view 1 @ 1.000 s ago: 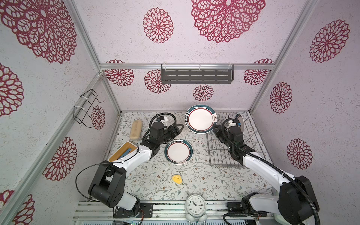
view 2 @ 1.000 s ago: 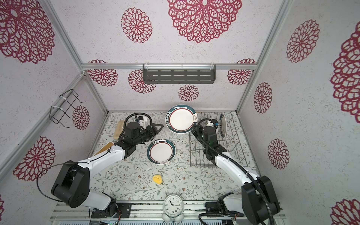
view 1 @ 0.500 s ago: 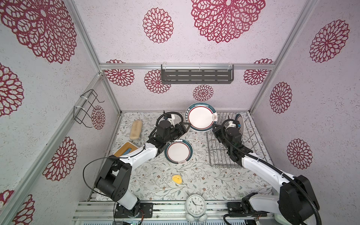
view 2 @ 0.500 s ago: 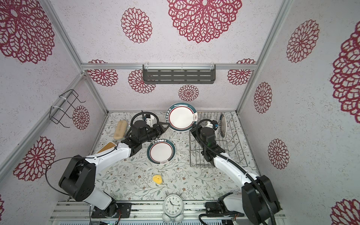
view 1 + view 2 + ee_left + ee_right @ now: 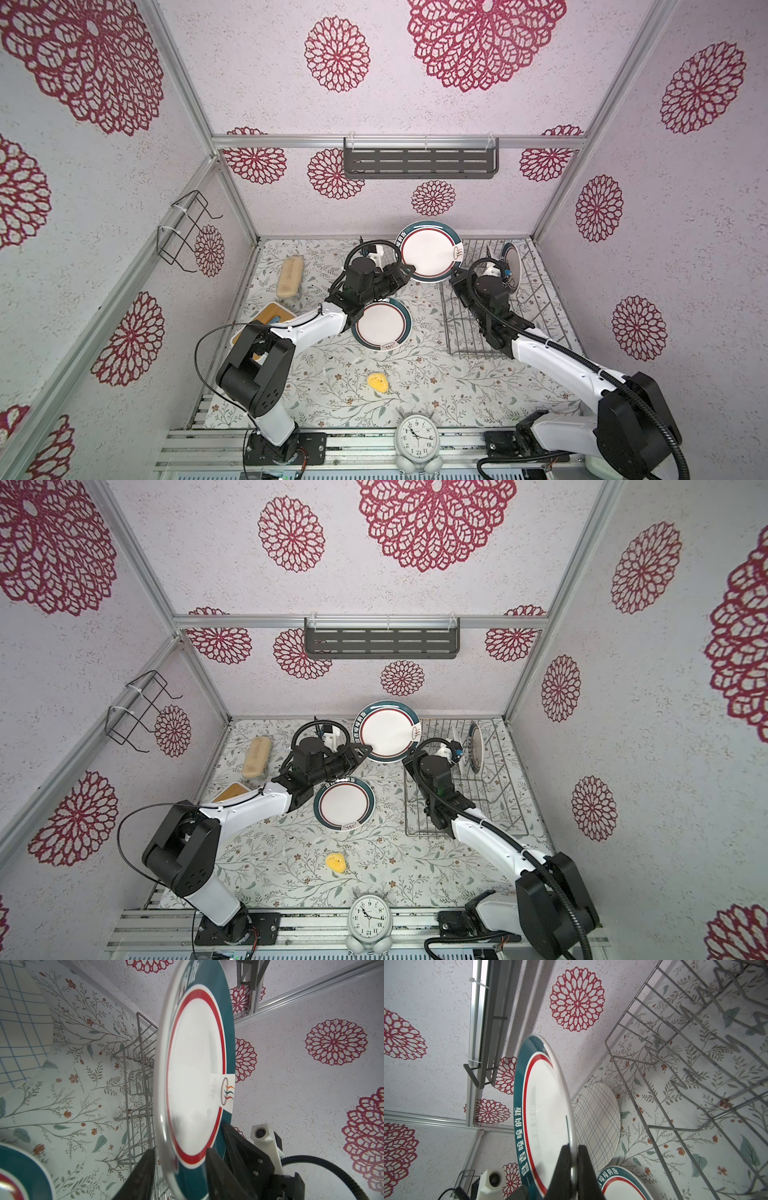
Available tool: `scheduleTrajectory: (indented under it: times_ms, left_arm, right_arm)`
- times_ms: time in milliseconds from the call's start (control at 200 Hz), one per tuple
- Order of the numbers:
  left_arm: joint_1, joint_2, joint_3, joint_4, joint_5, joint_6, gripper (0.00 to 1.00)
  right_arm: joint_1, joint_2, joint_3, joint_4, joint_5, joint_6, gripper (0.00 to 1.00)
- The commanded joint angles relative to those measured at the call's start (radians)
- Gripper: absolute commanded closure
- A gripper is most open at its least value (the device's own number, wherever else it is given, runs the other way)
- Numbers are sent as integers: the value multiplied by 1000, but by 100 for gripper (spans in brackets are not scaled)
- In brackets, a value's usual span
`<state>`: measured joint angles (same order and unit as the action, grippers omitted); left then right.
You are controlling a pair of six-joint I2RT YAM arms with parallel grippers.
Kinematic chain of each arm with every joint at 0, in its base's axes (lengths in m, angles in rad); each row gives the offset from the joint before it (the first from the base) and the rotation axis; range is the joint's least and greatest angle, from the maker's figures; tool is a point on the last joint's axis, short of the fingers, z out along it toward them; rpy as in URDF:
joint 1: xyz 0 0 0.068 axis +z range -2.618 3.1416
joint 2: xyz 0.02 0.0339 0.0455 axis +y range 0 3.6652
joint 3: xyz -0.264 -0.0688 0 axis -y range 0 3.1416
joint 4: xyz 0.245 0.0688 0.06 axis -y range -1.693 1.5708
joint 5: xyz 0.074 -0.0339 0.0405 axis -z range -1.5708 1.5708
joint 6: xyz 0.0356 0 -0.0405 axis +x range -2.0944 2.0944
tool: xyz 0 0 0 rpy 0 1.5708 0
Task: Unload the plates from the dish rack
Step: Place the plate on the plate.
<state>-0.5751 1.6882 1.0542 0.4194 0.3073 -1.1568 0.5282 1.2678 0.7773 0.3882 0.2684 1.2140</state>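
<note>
Pinching the raised plate (image 5: 546, 1115) with our right gripper (image 5: 574, 1149), we straddle its opposite rim with the left gripper (image 5: 180, 1151), fingers spread.

Both top views look steeply down from high above the tabletop (image 5: 436, 386), over its arm-mount edge, and cover its whole surface. Each wrist camera looks closely past its own pincer, the left pincer (image 5: 179, 1152) and the right pincer (image 5: 572, 1147). Both share the raised teal-rimmed plate (image 5: 195, 1076) and the dish rack (image 5: 695, 1064).
</note>
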Motion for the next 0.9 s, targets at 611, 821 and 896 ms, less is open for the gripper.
scheduleTrajectory:
  times_ms: [611, 821, 896]
  left_arm:
    - [-10, 44, 12, 101, -22, -15, 89]
    - [-10, 32, 5, 102, -36, -9, 100]
    - [-7, 27, 7, 103, -36, -7, 100]
  right_arm:
    - [9, -12, 15, 133, -28, 14, 100]
    - [7, -12, 12, 121, -49, -2, 59]
    - [5, -12, 11, 117, -56, -3, 46]
